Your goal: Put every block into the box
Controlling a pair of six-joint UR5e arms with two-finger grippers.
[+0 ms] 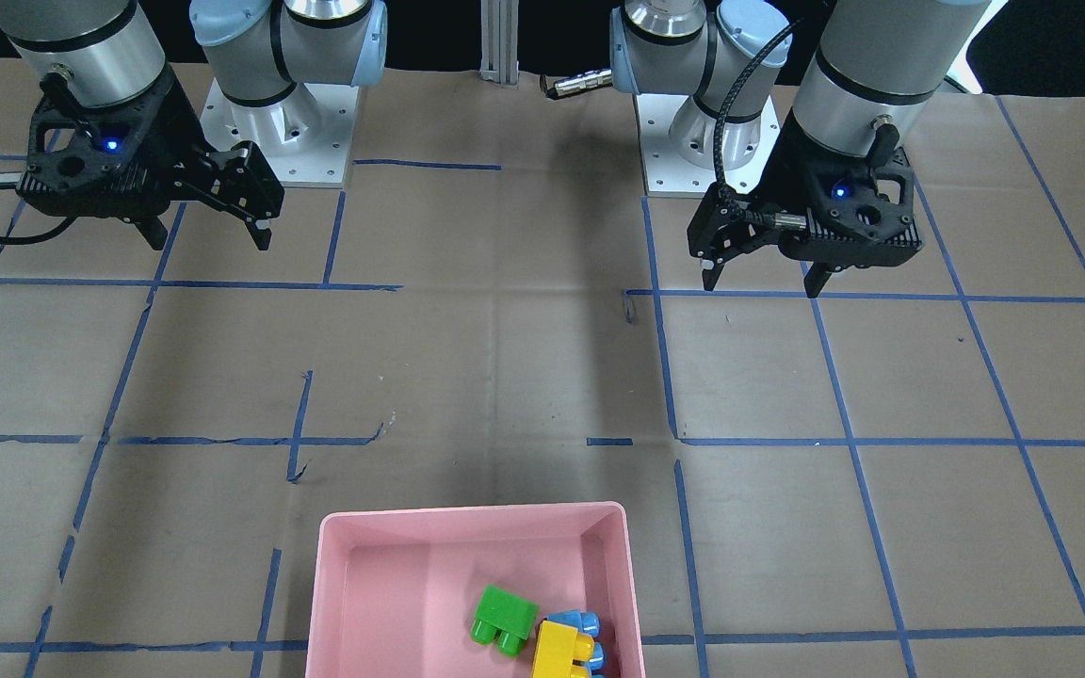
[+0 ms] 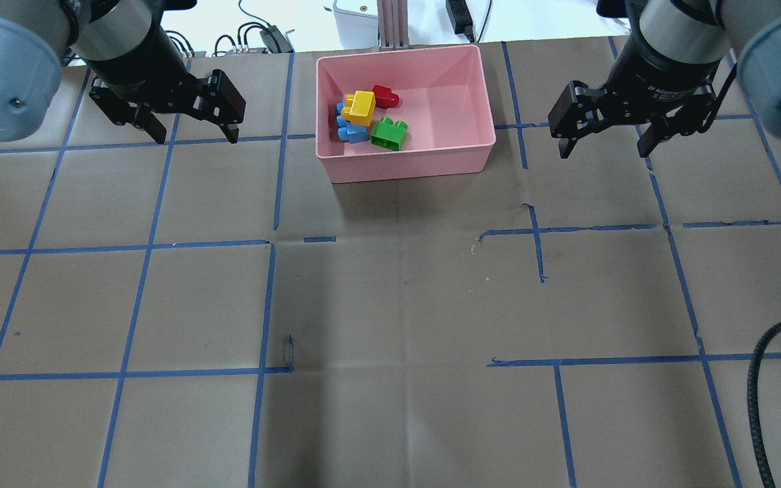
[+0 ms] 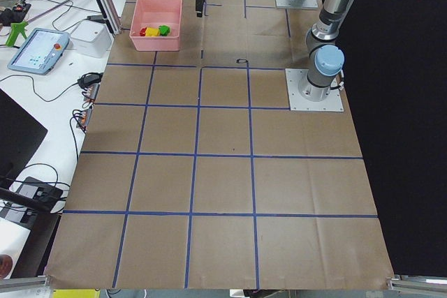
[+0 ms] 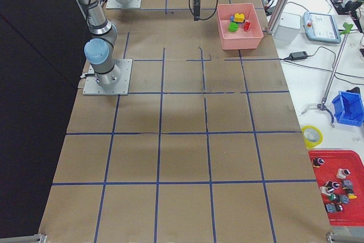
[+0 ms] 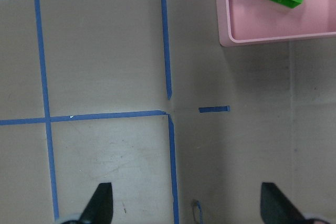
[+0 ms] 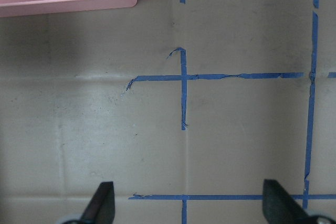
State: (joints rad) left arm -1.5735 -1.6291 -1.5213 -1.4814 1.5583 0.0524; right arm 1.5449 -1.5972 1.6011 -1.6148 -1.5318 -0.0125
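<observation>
All four blocks (image 2: 360, 107) lay in the pink box (image 2: 407, 171); the task appeared complete. The left hand (image 2: 194, 135) and right hand (image 2: 602, 150) stood open, empty.

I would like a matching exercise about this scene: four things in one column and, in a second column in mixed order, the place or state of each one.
Column one:
1. yellow block
2. red block
3. green block
4. left claw

Column two:
a. open, above the bare table beside the box
b. of the blocks, nearest to the robot
c. on top of the blue block
d. of the blocks, farthest from the robot

Pairs: 1-c, 2-d, 3-b, 4-a.
</observation>
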